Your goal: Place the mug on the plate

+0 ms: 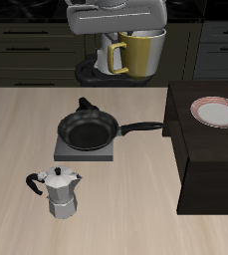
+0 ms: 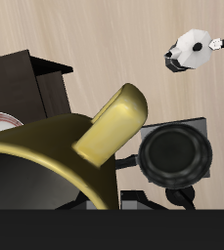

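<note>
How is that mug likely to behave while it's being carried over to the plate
The mug looks rigid and glazed, so probably slippery where gripped. It is wide with a loop handle on one side, so it may hang unevenly or swing. The plate looks barely wider than it, so set off-centre it might tip.

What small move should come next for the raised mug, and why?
Probably carry the olive-yellow mug with the yellow loop handle sideways toward the small white plate with the reddish-pink rim before lowering. The gripper holds it high at the table's back, while the plate sits on the dark raised box, away from it.
</note>
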Tool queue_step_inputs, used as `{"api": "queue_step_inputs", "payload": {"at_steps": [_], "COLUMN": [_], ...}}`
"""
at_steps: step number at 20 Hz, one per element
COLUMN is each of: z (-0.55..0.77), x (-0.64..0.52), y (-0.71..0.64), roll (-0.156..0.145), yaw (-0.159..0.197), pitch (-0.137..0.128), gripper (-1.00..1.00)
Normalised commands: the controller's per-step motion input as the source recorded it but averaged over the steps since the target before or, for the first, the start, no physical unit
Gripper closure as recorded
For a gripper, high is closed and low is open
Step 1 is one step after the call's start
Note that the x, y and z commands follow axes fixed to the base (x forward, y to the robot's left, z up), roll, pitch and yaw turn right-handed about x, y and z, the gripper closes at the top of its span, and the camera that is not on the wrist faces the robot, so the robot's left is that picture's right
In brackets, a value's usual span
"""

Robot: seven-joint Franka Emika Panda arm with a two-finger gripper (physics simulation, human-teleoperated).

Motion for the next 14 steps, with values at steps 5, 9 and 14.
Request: {"api": "queue_step_inputs", "payload": {"at_steps": [5, 9, 14], "z": [0.14, -0.02, -0.01], "x": [-0.21, -0.07, -0.02], "y": [0.21, 0.24, 0.34], "roll": [0.028, 0.016, 0.039], "yaw": [0.013, 0.019, 0.033], "pitch": [-0.026, 0.009, -0.002], "gripper": [1.0, 1.0, 1.0]}}
